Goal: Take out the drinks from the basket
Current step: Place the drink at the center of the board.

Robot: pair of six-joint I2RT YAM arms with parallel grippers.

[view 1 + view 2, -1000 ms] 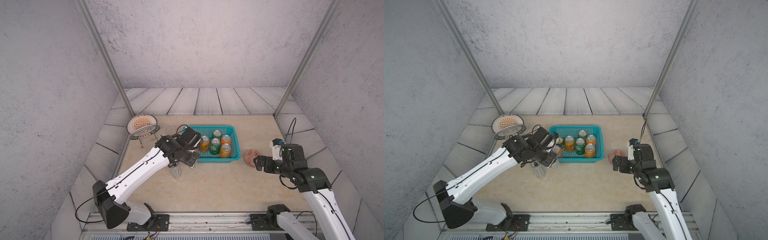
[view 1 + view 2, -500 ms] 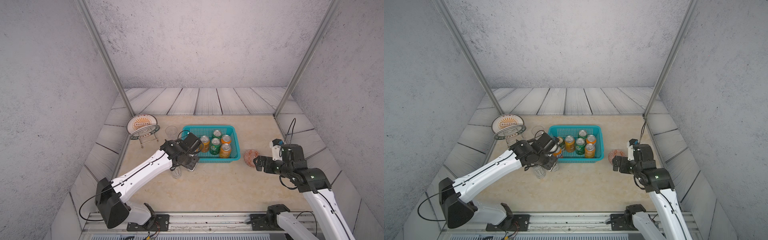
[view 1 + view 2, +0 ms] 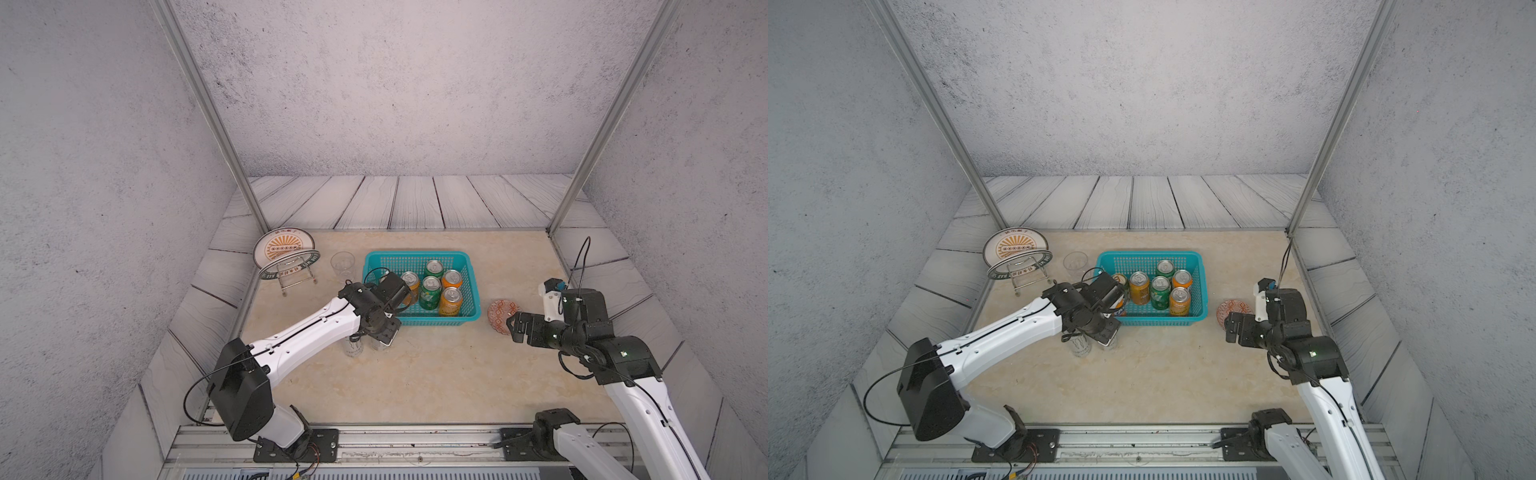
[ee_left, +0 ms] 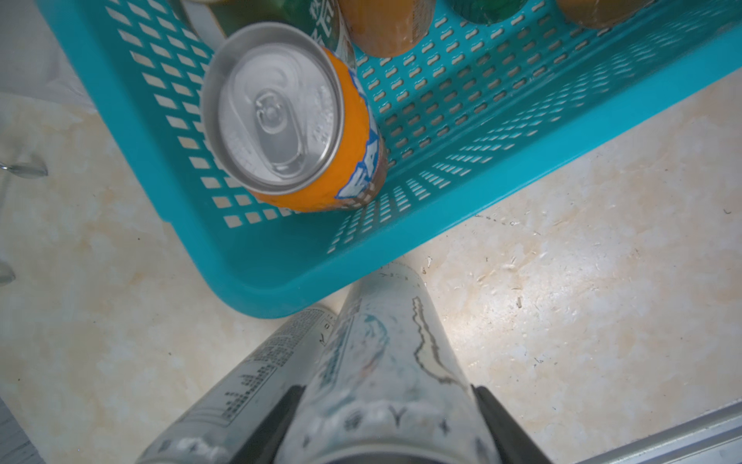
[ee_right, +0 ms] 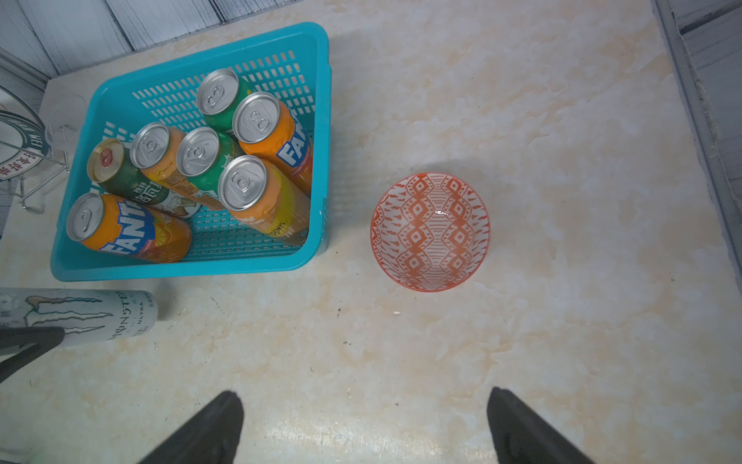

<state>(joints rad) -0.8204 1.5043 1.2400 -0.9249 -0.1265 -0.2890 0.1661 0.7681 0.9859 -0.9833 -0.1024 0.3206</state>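
Lab robot test cell: grey panel walls (image 3: pixel 395 83), aluminium posts (image 3: pixel 210 112), arms (image 3: pixel 307 332) bolted to rail (image 3: pixel 415 440), beige tabletop (image 3: pixel 415 374).

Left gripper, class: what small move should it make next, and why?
Probably open the left gripper and let go. It is shut on a tall silver-white can that stands upright outside the basket, beside a second tall can, its base apparently on the table. Seven cans are inside the basket.

- Mid-frame, a turquoise basket (image 3: pixel 419 258) on the counter (image 3: pixel 415 374) shows five upright cans (image 3: pixel 430 291), orange and green.
- The left end effector (image 3: pixel 384 337) sits over two silver cans (image 3: pixel 353 348) just below-left.
- The right end effector (image 3: pixel 515 326) is near a patterned dish (image 3: pixel 498 311).
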